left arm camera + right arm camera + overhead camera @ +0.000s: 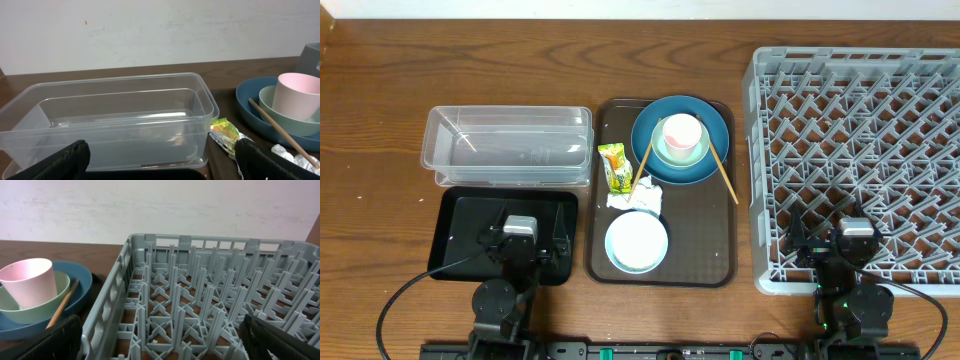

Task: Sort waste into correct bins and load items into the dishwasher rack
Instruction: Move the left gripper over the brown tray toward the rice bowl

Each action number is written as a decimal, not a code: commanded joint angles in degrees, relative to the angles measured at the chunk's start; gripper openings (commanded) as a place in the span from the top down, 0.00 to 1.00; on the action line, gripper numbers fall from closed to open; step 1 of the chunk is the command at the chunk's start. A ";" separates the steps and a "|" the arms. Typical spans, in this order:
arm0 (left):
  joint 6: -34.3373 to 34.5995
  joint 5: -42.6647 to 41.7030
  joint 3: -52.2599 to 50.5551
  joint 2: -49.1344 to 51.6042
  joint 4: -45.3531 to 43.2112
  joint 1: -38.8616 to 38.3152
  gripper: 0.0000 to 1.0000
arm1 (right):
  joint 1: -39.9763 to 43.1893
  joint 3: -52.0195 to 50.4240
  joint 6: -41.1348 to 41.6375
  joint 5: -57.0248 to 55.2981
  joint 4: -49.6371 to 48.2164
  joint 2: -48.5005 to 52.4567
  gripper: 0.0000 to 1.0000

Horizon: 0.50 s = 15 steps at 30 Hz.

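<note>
A pink cup [681, 132] stands in a mint-green bowl [692, 152] on a dark blue plate [679, 139], with two chopsticks [724, 172] leaning across the plate. A yellow-green wrapper [614, 167], a crumpled napkin [646, 197] and a pale bowl [636, 241] lie nearby. The clear tub [508, 146] and black tray [500, 234] sit at left. The grey rack [860, 160] is at right. My left gripper [522, 238] is open and empty over the black tray. My right gripper [850, 240] is open and empty over the rack's front edge. Rice grains are not visible.
A dark brown serving tray [705, 235] holds the dishes and waste between the bins and the rack. In the left wrist view the tub [115, 120] fills the front, with the wrapper [225, 134] at right. The right wrist view shows the rack pegs [210, 295].
</note>
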<state>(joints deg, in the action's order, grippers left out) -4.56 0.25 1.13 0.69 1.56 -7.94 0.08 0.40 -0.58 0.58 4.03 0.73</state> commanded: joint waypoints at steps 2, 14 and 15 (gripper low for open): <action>-0.79 1.92 -0.90 -0.63 2.49 1.99 0.05 | -0.90 -0.09 0.76 -0.15 0.24 -0.17 0.01; -0.79 1.92 -0.90 -0.63 2.49 0.72 0.05 | -0.90 -0.09 0.79 -0.15 0.24 -0.17 0.01; -0.79 1.92 -0.90 -0.63 2.47 0.72 0.05 | -0.90 -0.09 0.79 -0.15 0.24 -0.17 0.01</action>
<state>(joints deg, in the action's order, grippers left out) -4.58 0.40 1.13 0.62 1.56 -6.96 0.08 0.40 -0.58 0.60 4.03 0.73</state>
